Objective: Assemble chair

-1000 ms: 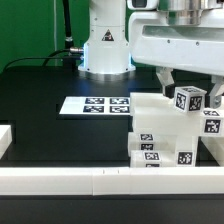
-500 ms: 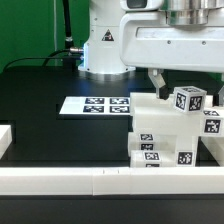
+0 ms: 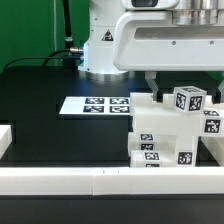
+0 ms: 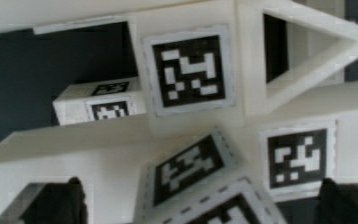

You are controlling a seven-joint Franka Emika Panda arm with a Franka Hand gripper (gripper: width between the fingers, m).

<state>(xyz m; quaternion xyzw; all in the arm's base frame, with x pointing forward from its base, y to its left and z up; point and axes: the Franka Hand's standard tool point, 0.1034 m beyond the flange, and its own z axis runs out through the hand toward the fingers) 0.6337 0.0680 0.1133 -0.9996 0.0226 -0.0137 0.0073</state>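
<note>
Above chair (image 3: 155,122), end effector (image 3: 183,90) not shifted sideways, jaws wider, holding nothing.

The marker board (image 3: 92,105) lies flat on the table (image 3: 35,95). Just beside it, on the exterior view's right, stands the chair (image 3: 160,135), a stack of parts with a tagged block (image 3: 190,99) on top. Behind the marker board stands the arm's base (image 3: 105,50). In front of it, a long rail (image 3: 100,181) lies crosswise.
</note>
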